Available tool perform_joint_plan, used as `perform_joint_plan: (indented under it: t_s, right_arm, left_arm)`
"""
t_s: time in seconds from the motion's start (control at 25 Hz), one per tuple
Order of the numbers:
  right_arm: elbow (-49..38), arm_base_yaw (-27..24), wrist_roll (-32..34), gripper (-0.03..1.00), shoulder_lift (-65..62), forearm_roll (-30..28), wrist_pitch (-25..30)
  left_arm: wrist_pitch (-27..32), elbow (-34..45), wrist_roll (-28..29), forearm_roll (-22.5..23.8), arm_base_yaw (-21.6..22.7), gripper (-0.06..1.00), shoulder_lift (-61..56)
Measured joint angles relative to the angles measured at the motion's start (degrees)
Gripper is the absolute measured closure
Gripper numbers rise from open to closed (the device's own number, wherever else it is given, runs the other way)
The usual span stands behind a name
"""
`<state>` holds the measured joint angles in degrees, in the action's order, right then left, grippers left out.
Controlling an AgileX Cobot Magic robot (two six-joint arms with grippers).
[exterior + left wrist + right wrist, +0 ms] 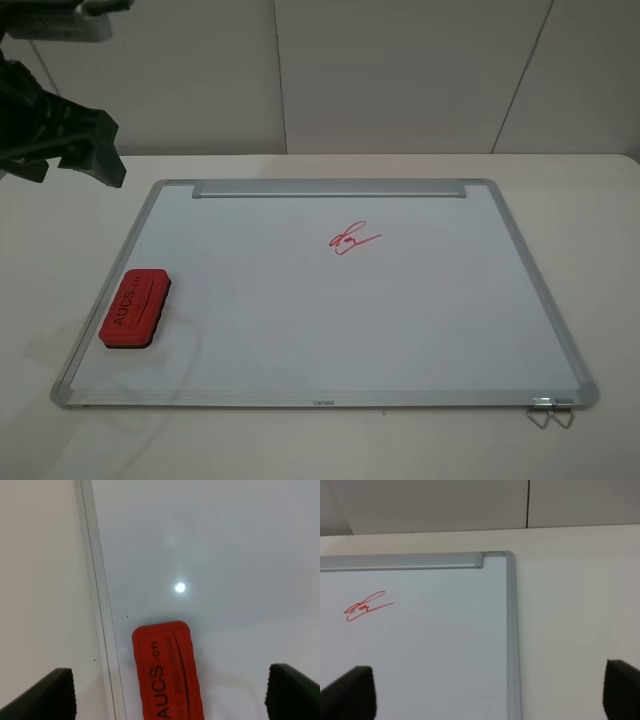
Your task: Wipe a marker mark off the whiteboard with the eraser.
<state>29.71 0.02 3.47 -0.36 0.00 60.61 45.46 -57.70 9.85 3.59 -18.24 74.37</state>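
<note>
Step looked like pre-grasp: nothing picked up, mark (354, 240) untouched near the board's (420, 330) middle, toward the far edge with the metal strip. Eraser (136, 308) lay flat on the board at its left edge, just inside the frame. Left gripper (170, 692) hung above it, jaws spread wide and empty, eraser roughly between the fingertips in the wrist view. Right gripper (490, 695) was also wide open, holding nothing, facing the board's far right corner. Next move takes the left arm back out of view, leaving the eraser where it lies.
</note>
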Motion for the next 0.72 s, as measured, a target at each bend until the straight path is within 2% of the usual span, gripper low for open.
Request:
perform_joint_plan:
  t_s: [0.32, 0.56, 0.72]
  right_arm:
    - [0.0, 0.0, 0.0, 0.14, 0.0, 0.0, 0.0]
    - [0.0, 0.0, 0.0, 0.14, 0.0, -0.33, 0.0]
    - [0.0, 0.0, 0.0, 0.14, 0.0, -0.33, 0.0]
  left_arm:
    - [5.36, 4.08, -1.33, 0.16, 0.0, 0.19, -23.92]
    - [11.71, 7.84, -3.41, 0.16, 0.0, 0.19, -43.43]
    - [15.74, 10.23, -3.73, 0.16, 0.0, 0.19, -51.46]
